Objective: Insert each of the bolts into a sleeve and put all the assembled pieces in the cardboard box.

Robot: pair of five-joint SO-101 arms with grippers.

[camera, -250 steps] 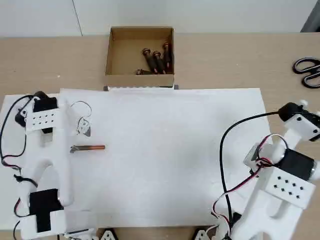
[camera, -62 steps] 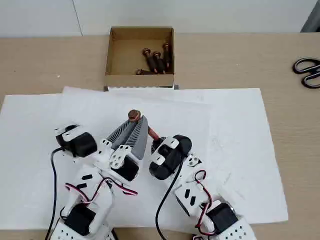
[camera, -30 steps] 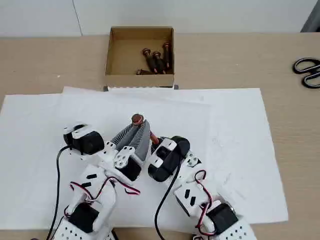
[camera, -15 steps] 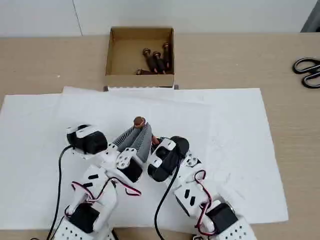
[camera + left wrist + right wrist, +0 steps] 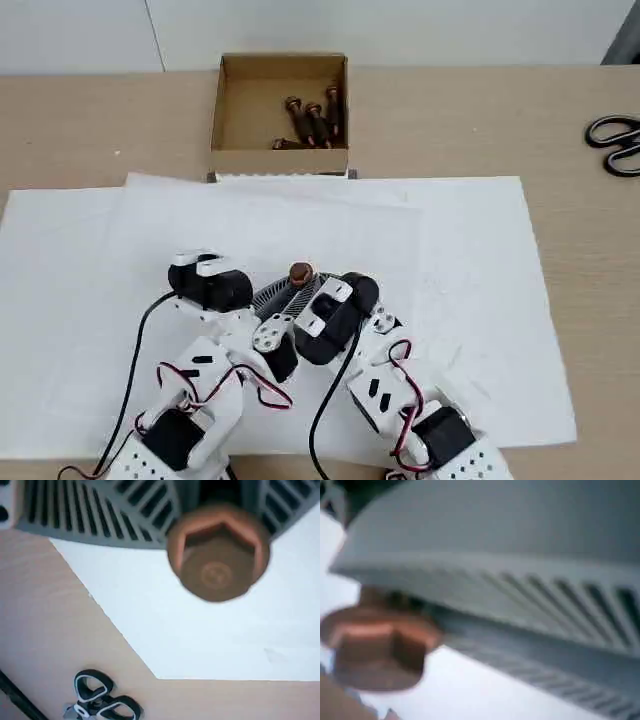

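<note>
Since left jaws clamp the copper hex-head metal bolt [image 5: 301,273] w/ head past their tips, right arm [image 5: 335,310] crowding alongside could knock it loose; right jaws: can't tell.

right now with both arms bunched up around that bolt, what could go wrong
The left gripper and the right arm sit close together; any move may knock one against the other.
The bolt is pinched just under its head, so a bump might tilt or drop it.
The cardboard box lies well beyond, a long carry.
</note>
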